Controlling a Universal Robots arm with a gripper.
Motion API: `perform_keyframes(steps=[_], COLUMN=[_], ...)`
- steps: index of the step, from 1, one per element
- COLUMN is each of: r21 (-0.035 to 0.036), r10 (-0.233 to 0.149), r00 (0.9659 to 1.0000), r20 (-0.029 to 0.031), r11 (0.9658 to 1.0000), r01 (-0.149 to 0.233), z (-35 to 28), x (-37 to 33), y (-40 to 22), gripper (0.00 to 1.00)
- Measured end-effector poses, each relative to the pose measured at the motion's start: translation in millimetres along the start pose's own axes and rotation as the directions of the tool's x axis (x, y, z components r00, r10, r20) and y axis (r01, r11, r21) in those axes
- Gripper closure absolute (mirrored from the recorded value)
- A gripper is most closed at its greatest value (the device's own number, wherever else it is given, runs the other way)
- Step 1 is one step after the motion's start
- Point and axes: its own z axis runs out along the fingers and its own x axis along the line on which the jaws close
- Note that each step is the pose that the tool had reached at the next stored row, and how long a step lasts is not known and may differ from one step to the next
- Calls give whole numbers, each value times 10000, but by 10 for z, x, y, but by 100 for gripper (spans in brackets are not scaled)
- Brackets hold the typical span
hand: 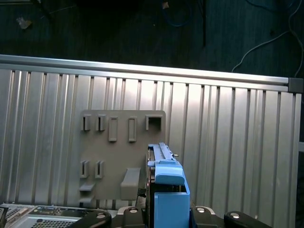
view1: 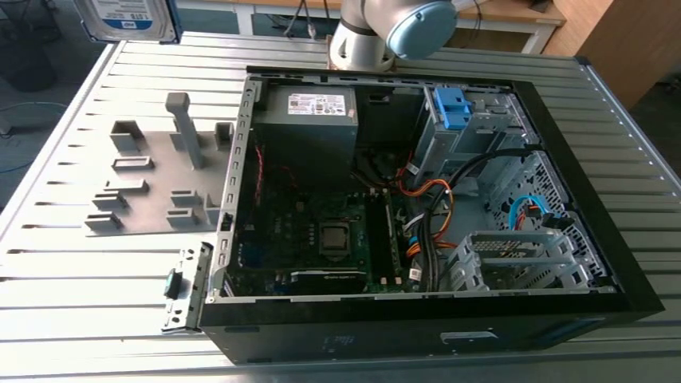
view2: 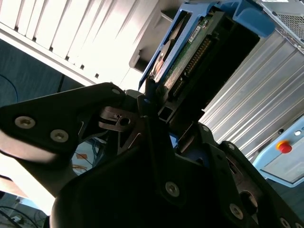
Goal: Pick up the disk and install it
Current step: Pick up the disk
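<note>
In the centre and right of the exterior view, the open computer case (view1: 426,335) lies on its side on the slatted metal table (view1: 85,303). Inside it: motherboard, loose cables, grey power supply (view1: 309,120) toward the back. The metal drive cage (view1: 474,140) with its small blue latch (view1: 451,108) sits in the upper right of the case. No drive in it that I can make out.

Left of the case is a grey holder plate (view1: 149,183), slots bare. Behind the case stands the arm (view1: 394,28), top centre.

The disk (view1: 127,17) is in the upper left corner of the exterior view, off the table. In the second wrist view the gripper (view2: 153,105) is closed tight on one end of the disk (view2: 190,52), blue bracket and circuit-board side showing. In the first wrist view the disk (hand: 167,187) hangs on edge above the holder plate (hand: 123,156).

Progress, as I judge it: pick-up done, disk held in the air, well apart from the case. Install not done.
</note>
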Motion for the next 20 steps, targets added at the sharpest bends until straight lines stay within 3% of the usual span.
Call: perform_keyframes(steps=[13,16,20], r21=[0,0,0], r10=[0,0,0], r00=[10000,10000,10000], r20=[1,0,0], r11=[10000,10000,10000], r01=[0,0,0], z=[-4,-6,-8], x=[12,18,22], y=[-203,-303,-371], gripper=[63,63,63])
